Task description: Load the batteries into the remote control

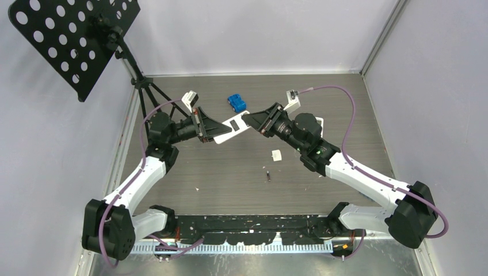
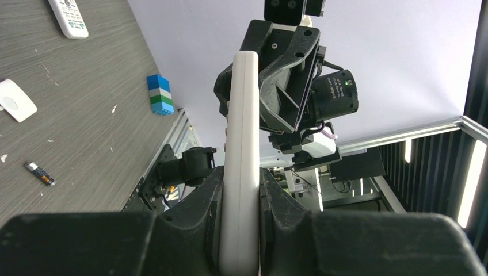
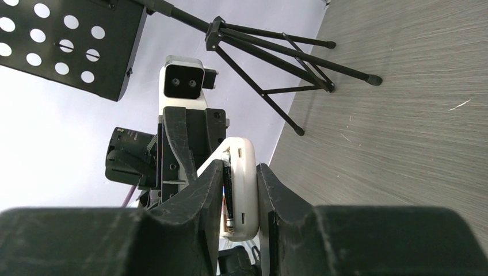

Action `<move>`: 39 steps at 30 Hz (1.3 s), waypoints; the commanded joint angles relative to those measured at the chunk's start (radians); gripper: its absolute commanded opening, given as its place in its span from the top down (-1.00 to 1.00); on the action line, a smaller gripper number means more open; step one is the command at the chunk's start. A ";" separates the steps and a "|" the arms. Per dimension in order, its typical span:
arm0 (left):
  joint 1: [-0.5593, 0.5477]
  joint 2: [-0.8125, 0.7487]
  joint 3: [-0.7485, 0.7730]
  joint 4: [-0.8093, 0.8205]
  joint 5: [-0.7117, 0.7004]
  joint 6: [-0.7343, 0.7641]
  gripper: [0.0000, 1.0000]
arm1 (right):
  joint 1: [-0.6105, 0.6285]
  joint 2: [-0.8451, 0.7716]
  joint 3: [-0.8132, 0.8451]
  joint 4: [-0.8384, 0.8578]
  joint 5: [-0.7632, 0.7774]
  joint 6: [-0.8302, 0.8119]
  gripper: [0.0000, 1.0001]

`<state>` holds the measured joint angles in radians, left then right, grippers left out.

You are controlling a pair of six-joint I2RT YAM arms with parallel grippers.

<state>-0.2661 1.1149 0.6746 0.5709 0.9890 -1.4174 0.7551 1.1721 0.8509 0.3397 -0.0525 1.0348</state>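
So one battery (image 3: 228, 195) sits in the open back of the white remote control (image 1: 233, 127), held up over the table (image 1: 218, 178) with the left gripper (image 2: 240, 190) clenched on one end and the right gripper (image 3: 240, 178) clamped on the other, while a loose battery (image 1: 268, 174) lies below near a small white cover (image 1: 277, 154).

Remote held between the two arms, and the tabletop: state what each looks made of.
Remote: apparently white plastic, smooth satin finish, with moulded rounded edges. Tabletop: grey with fine streaked grain, matte; probably wood-look laminate, though real wood cannot be ruled out.
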 commanded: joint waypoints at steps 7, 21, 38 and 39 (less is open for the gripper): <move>-0.002 -0.017 0.028 0.017 0.018 0.028 1.00 | -0.011 -0.001 0.014 0.081 -0.034 0.014 0.28; -0.002 -0.018 0.019 0.018 0.017 0.035 1.00 | -0.049 -0.008 -0.027 0.167 -0.072 0.083 0.26; -0.002 -0.016 0.020 -0.023 0.014 0.085 1.00 | -0.060 -0.026 -0.012 0.072 -0.074 -0.008 0.18; -0.001 -0.018 0.019 -0.043 0.013 0.117 1.00 | -0.066 -0.042 -0.008 0.049 -0.063 -0.018 0.05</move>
<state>-0.2665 1.1145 0.6746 0.5575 0.9947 -1.3918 0.7021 1.1858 0.8162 0.4221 -0.1268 1.0664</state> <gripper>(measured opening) 0.218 0.377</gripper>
